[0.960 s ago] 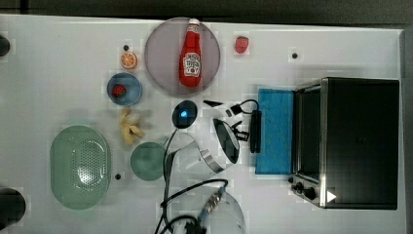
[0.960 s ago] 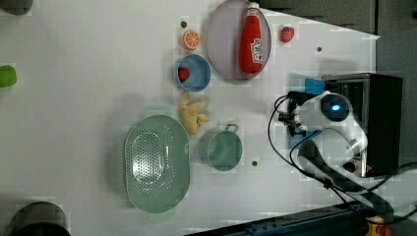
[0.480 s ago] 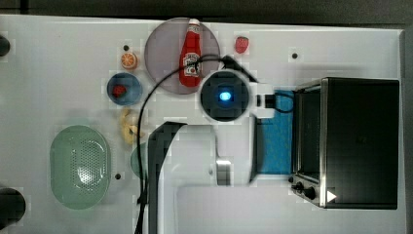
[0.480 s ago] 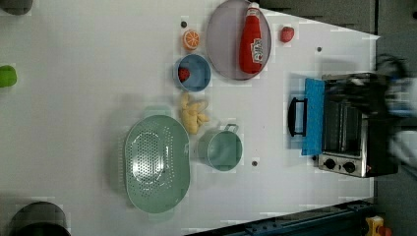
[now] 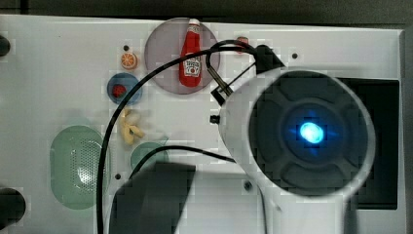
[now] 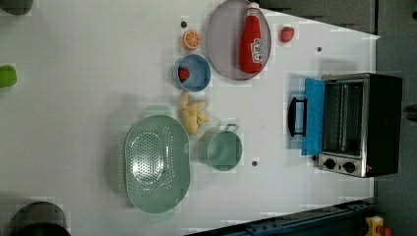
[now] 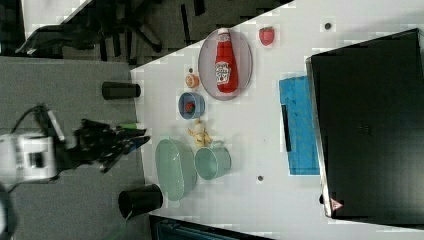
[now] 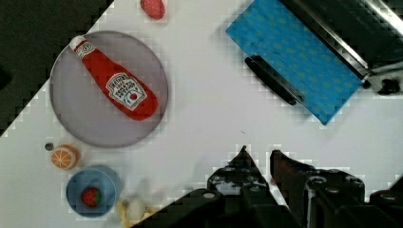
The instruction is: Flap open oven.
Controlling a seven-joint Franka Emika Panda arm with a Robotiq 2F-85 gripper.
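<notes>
Oven sits at the left view's right edge of the white table, blue glass door flapped down flat, handle pointing toward the green pot. Gripper hangs high over bare table, fingers only a narrow gap apart, holding nothing. Ketchup bottle lies on the grey plate.

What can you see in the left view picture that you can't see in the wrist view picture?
The left view alone shows the oven's rack interior, the green colander, the teal pot and a green thing at the table edge. The wrist view alone shows the black pincer, hanging above the table with nothing in it. Both show the blue door flapped open with its black handle, the ketchup bottle on its plate, the orange slice and the blue bowl.
</notes>
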